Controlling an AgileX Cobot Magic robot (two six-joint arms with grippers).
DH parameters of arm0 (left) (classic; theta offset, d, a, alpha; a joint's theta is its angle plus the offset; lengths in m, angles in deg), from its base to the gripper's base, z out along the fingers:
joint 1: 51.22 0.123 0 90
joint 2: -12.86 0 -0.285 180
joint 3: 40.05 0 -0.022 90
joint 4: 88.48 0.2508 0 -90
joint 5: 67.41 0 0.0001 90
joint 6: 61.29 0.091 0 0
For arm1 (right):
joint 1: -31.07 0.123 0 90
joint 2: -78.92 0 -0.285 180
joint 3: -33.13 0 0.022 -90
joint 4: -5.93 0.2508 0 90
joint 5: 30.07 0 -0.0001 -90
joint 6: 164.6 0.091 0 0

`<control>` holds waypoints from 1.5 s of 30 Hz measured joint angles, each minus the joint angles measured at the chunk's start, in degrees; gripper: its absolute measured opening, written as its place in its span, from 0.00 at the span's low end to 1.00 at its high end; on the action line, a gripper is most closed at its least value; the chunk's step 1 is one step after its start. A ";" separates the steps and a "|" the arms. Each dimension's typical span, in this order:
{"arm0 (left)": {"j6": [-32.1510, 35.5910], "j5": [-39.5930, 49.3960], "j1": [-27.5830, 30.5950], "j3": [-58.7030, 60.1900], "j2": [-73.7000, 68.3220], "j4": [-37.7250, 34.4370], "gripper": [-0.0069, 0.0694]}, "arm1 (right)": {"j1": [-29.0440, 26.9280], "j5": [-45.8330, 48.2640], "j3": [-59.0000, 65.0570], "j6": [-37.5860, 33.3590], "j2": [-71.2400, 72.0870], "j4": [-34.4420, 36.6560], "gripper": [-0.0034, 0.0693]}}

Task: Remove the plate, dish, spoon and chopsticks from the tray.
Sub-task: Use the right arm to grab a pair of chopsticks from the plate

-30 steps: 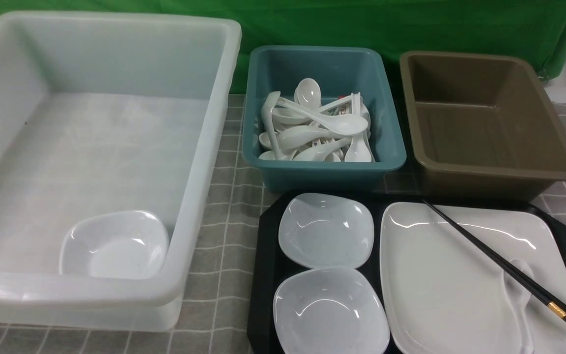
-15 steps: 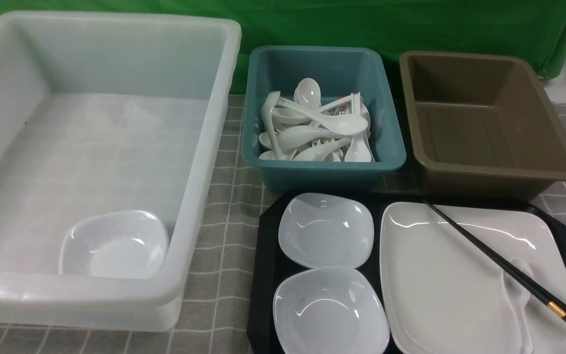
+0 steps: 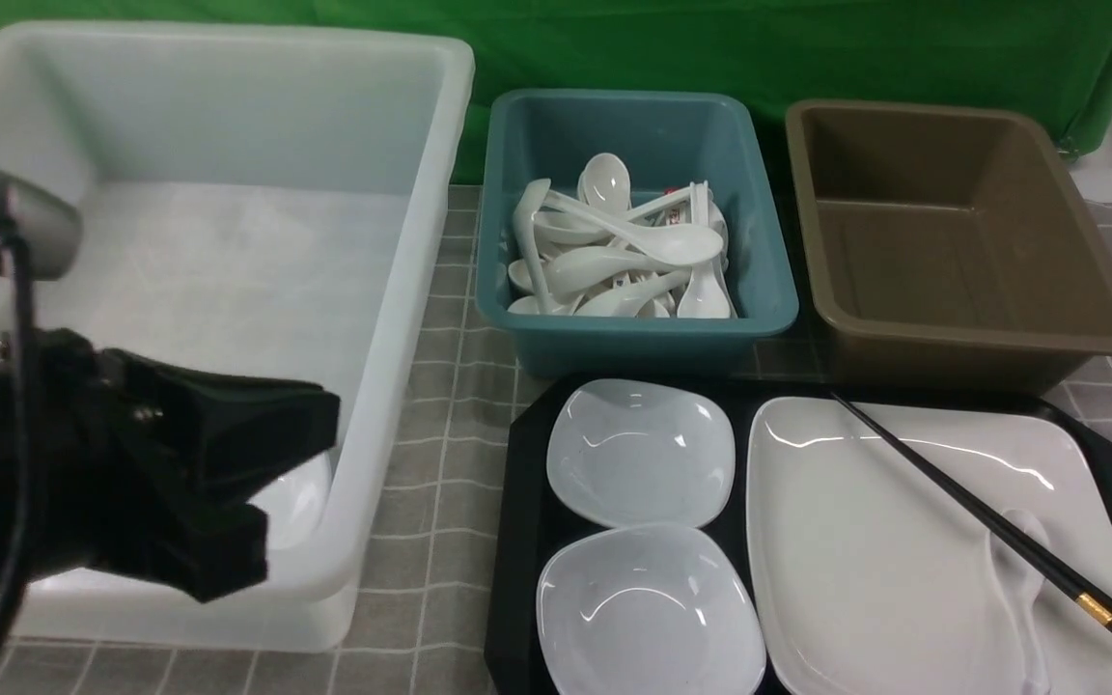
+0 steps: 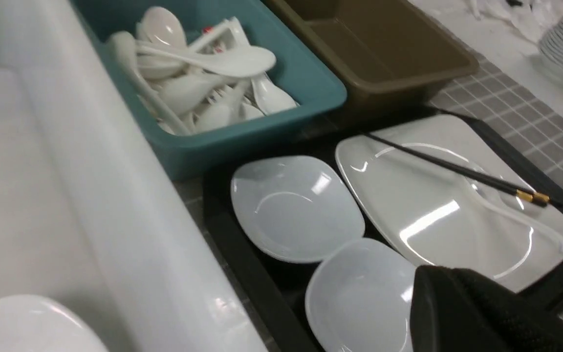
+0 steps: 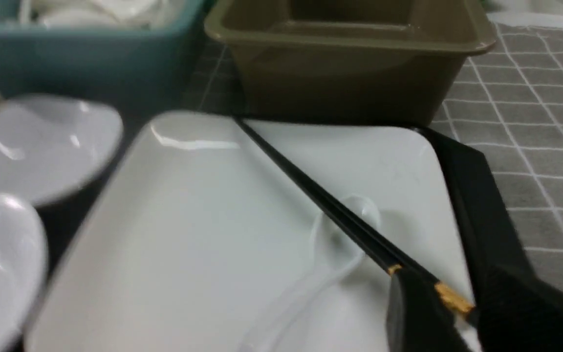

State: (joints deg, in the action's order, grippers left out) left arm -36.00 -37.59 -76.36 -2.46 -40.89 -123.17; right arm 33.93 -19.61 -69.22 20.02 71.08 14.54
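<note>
The black tray (image 3: 522, 463) holds two small white dishes (image 3: 641, 452) (image 3: 648, 610) on its left and the large white plate (image 3: 865, 541) on its right. The white spoon (image 3: 1019, 579) lies on the plate, with the black chopsticks (image 3: 961, 497) slanting across it. My left gripper (image 3: 305, 444) is shut and empty, hovering over the near right corner of the white tub; in its wrist view its tip (image 4: 425, 278) hangs before the nearer dish (image 4: 359, 293). My right gripper (image 5: 450, 293) is open, its fingers still short of and above the chopsticks' (image 5: 311, 195) gold-banded end. It does not show in the front view.
A big translucent white tub (image 3: 421, 290) on the left holds one small dish (image 3: 300, 502), mostly hidden by my left arm. Behind the tray stand a teal tub (image 3: 768, 290) with several white spoons and a brown tub (image 3: 961, 338). A grey checked cloth covers the table.
My left arm has swung in from the left edge of the front view and now covers the tub's near corner and most of the dish there. Nothing on the tray has moved.
</note>
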 joint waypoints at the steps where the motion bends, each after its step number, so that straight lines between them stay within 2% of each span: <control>1: 0.00 0.05 -1.06 0.00 -1.18 0.05 0.10 | 0.00 -2.94 0.00 7.18 0.00 3.08 0.38; 4: 0.02 0.05 -1.25 0.00 -1.84 0.17 0.10 | 0.00 -7.50 0.00 11.90 0.00 4.76 0.38; 11: 0.70 -1.27 -1.25 -0.02 -2.03 0.46 0.10 | 0.14 -15.53 -0.11 17.21 0.00 6.15 0.37; 14: 0.82 -1.62 -1.25 -0.06 -2.04 0.65 0.10 | 1.43 -9.26 -4.57 14.52 -1.89 6.31 0.33; 19: 5.38 -2.37 -1.25 -0.06 -2.26 0.90 0.10 | 6.78 13.29 -24.50 -3.80 -19.18 5.83 0.28; 22: 8.31 -2.94 -1.25 -0.12 -2.26 0.98 0.10 | 8.93 31.33 -39.51 -9.00 -36.93 0.68 0.28; 25: 9.10 -2.94 -1.25 -0.12 -1.17 1.04 0.10 | 9.29 40.29 -49.03 -11.78 -52.07 -5.72 0.34; 31: 9.59 -2.94 -1.25 -0.12 2.97 1.04 0.10 | 9.29 42.31 -56.95 -15.31 -73.12 -8.62 0.55; 34: 9.71 -2.56 -1.25 -0.12 5.13 1.04 0.10 | 9.33 42.95 -58.33 -17.40 -80.32 -9.61 0.63; 39: 9.89 -1.01 -1.25 -0.12 7.97 1.04 0.10 | 9.33 45.44 -58.53 -18.37 -87.69 -13.73 0.65; 45: 9.94 -0.07 -1.25 -0.12 9.65 1.04 0.10 | 8.81 46.04 -58.88 -20.22 -89.18 -16.30 0.67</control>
State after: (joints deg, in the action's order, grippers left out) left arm -26.06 -37.66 -77.61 -2.58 -31.24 -122.13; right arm 42.74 26.43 -128.10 -0.19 -18.10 -1.76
